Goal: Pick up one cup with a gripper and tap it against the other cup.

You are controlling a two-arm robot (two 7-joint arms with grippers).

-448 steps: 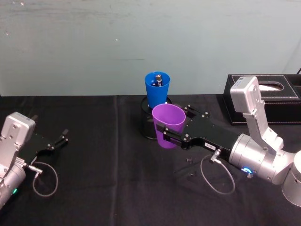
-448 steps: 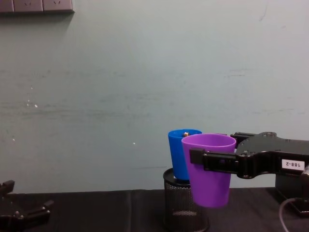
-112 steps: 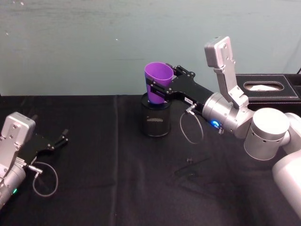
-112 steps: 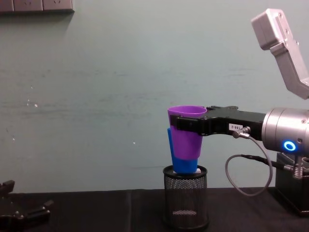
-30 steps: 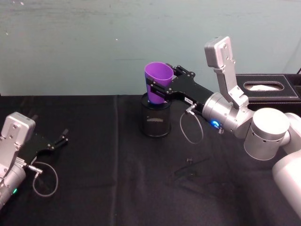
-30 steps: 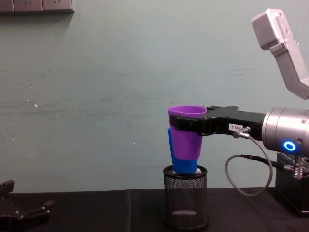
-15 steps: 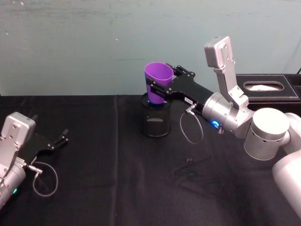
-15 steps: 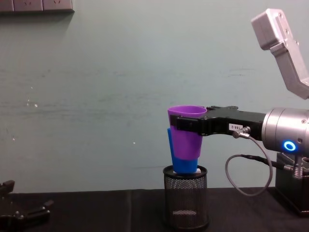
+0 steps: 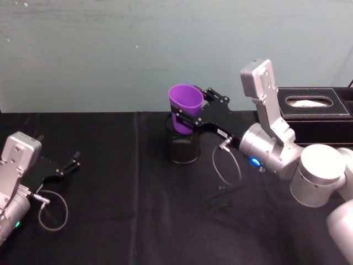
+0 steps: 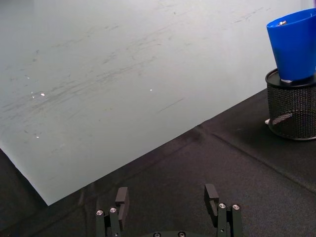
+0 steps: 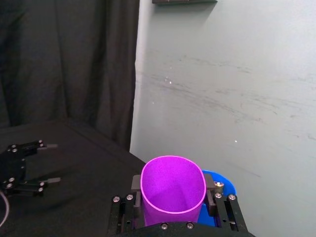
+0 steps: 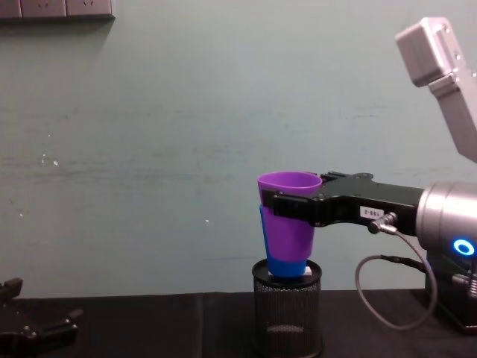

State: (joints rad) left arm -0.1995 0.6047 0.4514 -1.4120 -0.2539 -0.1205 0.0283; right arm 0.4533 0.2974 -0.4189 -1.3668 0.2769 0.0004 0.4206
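Observation:
My right gripper (image 12: 297,207), black with a white label, is shut on the purple cup (image 12: 289,216) just under its rim and holds it upright in the air. The blue cup (image 12: 286,265) stands on a black wire-mesh holder (image 12: 287,317) directly behind the purple one, its base and left edge peeking out. In the right wrist view the blue cup's rim (image 11: 223,179) lies close against the purple cup (image 11: 173,190); I cannot tell whether they touch. From above, the purple cup (image 9: 185,110) hides the blue one. The left gripper (image 9: 69,164) is held open above the table at far left.
A black tissue box (image 9: 311,113) sits at the back right, behind the right arm. Black cloth (image 9: 127,210) covers the table, which ends at a pale green wall. The blue cup (image 10: 296,47) and mesh holder (image 10: 292,111) show far off beyond the left gripper (image 10: 167,197).
The right arm has shifted slightly, and the purple cup in its grip sits a little lower against the blue cup than half a second ago. The left arm has not moved.

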